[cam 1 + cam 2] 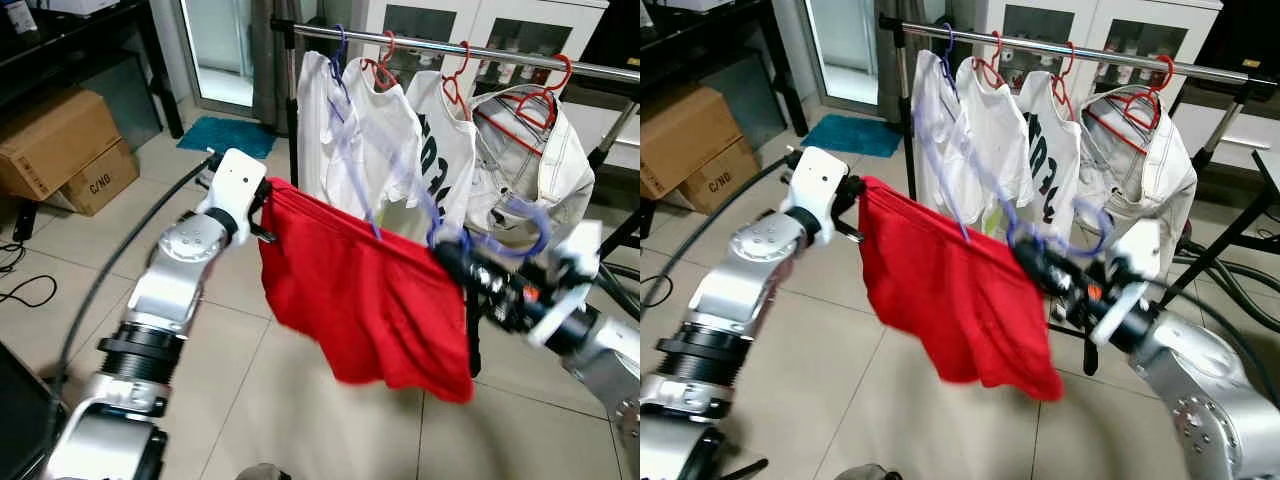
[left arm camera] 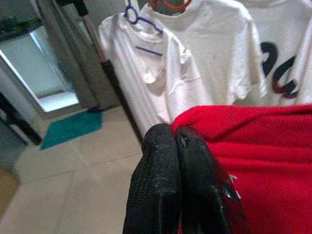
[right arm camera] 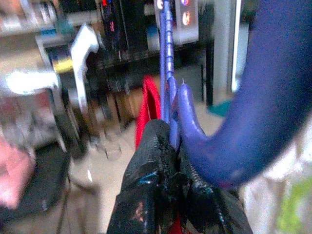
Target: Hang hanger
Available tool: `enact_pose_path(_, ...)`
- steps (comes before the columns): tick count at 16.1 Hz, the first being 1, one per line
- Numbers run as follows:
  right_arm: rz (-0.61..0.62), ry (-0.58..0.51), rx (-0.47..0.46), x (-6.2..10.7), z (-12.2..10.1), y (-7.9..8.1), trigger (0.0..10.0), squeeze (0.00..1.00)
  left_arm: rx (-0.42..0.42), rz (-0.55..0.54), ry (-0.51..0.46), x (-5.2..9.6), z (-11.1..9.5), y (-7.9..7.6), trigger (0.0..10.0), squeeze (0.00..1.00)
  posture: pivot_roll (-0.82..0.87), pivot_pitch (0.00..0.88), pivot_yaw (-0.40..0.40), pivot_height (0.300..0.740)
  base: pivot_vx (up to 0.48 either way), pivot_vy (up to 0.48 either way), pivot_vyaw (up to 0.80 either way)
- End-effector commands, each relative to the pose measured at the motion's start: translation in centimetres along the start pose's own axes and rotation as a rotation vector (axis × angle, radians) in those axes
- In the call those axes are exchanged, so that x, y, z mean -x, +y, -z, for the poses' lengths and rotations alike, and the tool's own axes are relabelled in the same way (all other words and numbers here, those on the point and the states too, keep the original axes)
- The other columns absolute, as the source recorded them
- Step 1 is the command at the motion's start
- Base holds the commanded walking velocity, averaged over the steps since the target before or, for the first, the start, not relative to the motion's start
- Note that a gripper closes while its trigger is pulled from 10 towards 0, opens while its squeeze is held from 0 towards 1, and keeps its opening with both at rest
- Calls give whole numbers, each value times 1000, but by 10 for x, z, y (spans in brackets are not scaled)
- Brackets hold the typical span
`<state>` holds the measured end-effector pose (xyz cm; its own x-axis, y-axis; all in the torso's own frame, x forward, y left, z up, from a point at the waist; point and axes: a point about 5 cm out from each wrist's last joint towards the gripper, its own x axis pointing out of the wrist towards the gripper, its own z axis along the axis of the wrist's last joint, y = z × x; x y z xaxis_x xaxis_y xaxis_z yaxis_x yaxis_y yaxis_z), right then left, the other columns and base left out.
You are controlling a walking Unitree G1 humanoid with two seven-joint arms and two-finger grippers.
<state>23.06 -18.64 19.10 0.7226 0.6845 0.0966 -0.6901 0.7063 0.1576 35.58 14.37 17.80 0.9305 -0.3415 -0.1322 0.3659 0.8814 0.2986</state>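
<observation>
The right gripper (image 1: 455,262) is clamped on the neck of the purple hanger (image 1: 520,228), whose hook curls up toward one o'clock just in front of the white jacket (image 1: 540,160). From there the red garment (image 1: 365,295) stretches toward nine o'clock, where the left gripper (image 1: 262,212) pinches its far corner with fingers pressed together. Beyond, the rail (image 1: 460,50) carries white shirts on red and purple hangers. To hang it well, the right arm probably needs to work the hanger's other end, still sticking out above the red garment, into the garment before taking the hook to the rail.
</observation>
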Motion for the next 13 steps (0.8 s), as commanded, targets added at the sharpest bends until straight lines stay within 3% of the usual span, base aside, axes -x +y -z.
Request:
enact_pose_path(1, 49, -66, 0, -2, -11, -2, 10000, 0, 33, 0, -23, 2, -2, 0, 0, 0, 47, 16, 35, 740, 0, 0, 0)
enact_pose_path(2, 136, -117, -37, -7, -13, -8, 10000, 0, 59, 49, -46, 3, -6, -11, 0, 0, 47, 15, 36, 740, 0, 0, 0)
enact_pose_path(3, 299, -215, -137, -19, -12, -18, 10000, 0, 112, 167, -107, 5, -17, -41, 0, 0, 51, 9, 43, 740, 0, 0, 0)
enact_pose_path(4, 353, -246, -187, -27, -9, -20, 10000, 0, 142, 240, -144, 8, -26, -61, 0, 0, 52, 6, 47, 740, 0, 0, 0)
enact_pose_path(6, 365, -266, -224, -35, -6, -15, 10000, 0, 172, 296, -168, 10, -32, -81, 0, 0, 56, 1, 51, 740, 0, 0, 0)
enact_pose_path(7, 387, -288, -235, -38, -9, -16, 10000, 0, 170, 301, -163, 10, -31, -85, 0, 0, 56, 1, 51, 740, 0, 0, 0)
enact_pose_path(8, 396, -273, -189, -41, -12, -15, 10000, 0, 155, 285, -159, 12, -30, -86, 0, 0, 54, 0, 53, 740, 0, 0, 0)
enact_pose_path(11, 381, -286, -222, -44, -11, -12, 10000, 0, 200, 199, -223, 11, -44, -75, 0, 0, 56, 0, 52, 740, 0, 0, 0)
enact_pose_path(12, 438, -247, -135, -42, -8, -15, 10000, 0, 263, 136, -287, 12, -56, -62, 0, 0, 57, 0, 51, 740, 0, 0, 0)
enact_pose_path(13, 469, -325, -205, -40, -11, -18, 10000, 0, 335, 106, -350, 14, -66, -51, 0, 0, 60, 0, 50, 740, 0, 0, 0)
